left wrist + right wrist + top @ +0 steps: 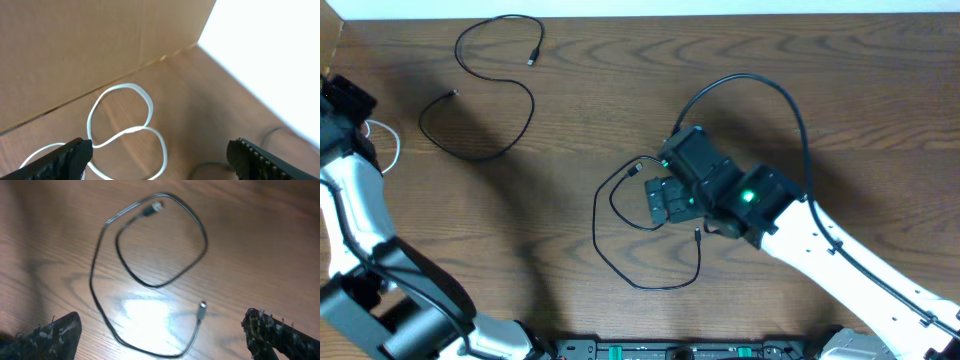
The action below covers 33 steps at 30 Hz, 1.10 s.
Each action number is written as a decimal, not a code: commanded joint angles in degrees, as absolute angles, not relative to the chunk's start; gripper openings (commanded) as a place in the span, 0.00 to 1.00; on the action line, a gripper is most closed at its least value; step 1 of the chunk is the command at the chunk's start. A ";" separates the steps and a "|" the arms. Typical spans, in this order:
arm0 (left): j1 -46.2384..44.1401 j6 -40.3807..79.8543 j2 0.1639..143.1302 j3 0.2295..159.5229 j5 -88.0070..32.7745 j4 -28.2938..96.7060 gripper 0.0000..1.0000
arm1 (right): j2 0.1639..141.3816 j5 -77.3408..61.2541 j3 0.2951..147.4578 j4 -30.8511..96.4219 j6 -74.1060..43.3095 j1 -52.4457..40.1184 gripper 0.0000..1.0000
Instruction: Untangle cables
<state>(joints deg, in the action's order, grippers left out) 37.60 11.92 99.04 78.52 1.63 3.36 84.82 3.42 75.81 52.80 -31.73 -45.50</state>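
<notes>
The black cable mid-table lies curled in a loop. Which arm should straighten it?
Right. Its open hand hovers directly over that black cable, with both plug ends in its wrist view. The left hand is open too, but sits far off to the left, over the white cable.

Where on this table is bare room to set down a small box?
Bare wood lies on the table at its far right, beyond the right arm, and in the strip between the left black cable and the right pincer. It is crowded under that pincer, over the middle black cable, and at the left edge by the white cable.
</notes>
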 commanded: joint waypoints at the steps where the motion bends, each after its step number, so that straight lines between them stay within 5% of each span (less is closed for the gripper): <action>1: 37.56 15.55 97.58 79.13 -1.08 6.48 0.92 | 84.75 -3.20 75.85 54.17 -32.73 -42.59 0.99; 7: 37.56 15.57 97.45 79.09 -2.92 23.03 0.93 | 84.75 -6.57 75.85 55.11 -32.08 -41.52 0.99; 17: 31.57 16.19 100.14 72.18 -44.40 32.56 0.93 | 84.75 -5.13 75.85 55.92 -31.75 -34.15 0.99; 22: 21.37 12.38 100.14 69.80 -42.52 37.39 0.92 | 84.75 -4.73 75.85 60.73 -31.66 -27.99 0.99; 33: -2.09 18.81 100.14 69.58 -12.95 54.15 0.92 | 84.77 -0.01 75.85 67.07 -31.66 -24.40 0.99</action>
<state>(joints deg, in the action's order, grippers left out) 2.24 15.25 100.14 69.69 -23.14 51.42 84.82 -1.67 75.79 67.13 -32.01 -24.64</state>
